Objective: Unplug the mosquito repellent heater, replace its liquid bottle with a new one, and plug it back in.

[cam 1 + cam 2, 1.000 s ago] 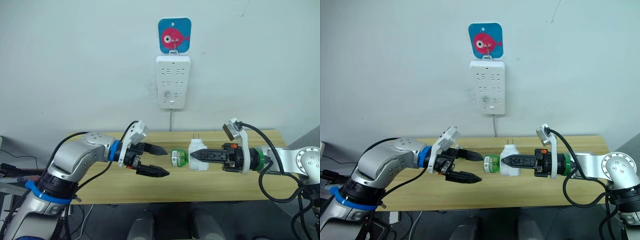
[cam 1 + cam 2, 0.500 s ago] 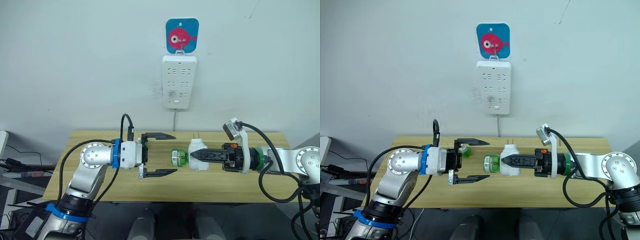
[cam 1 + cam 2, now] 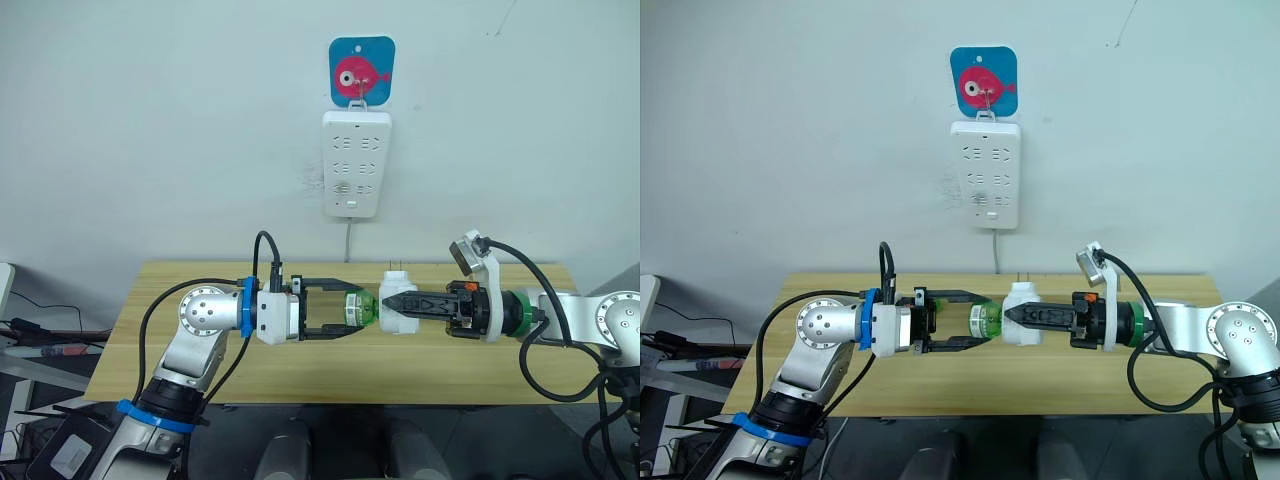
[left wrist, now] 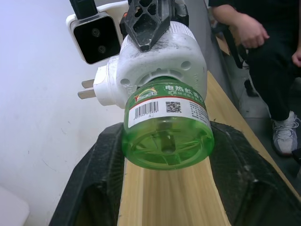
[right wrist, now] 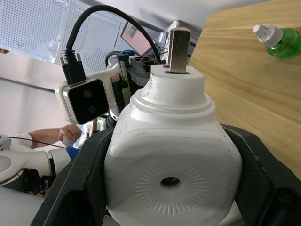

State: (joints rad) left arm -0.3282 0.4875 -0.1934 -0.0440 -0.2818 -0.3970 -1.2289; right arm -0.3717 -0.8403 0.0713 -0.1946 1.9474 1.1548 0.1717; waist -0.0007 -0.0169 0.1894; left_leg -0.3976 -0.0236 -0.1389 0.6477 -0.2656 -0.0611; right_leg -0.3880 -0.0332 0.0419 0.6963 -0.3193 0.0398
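**Heater held over the bench, both grippers meeting at its bottle**

Left eye view: the right gripper point(image 3: 392, 300) is clamped on the mosquito repellent heater point(image 3: 400, 305), holding it above the middle of the wooden bench point(image 3: 200, 375) with its prongs pointing up. The green liquid bottle point(image 3: 358, 308) sticks out of the heater toward the left. The left gripper point(image 3: 352, 308) reaches in from the left with its fingers spread on either side of that bottle; whether they press on it I cannot tell. On the wall behind hangs a white power strip point(image 3: 355, 163) under a blue fish hook plate point(image 3: 361, 71).

Left wrist view: the bottle's green base sits between the two black fingers point(image 4: 94, 179), with the heater's prongs point(image 4: 87, 89) on its side. A seated person point(image 4: 263, 56) is beyond the bench edge.

Right wrist view: the heater fills the grip, and a second green bottle point(image 5: 277, 40) lies on the bench beyond it.
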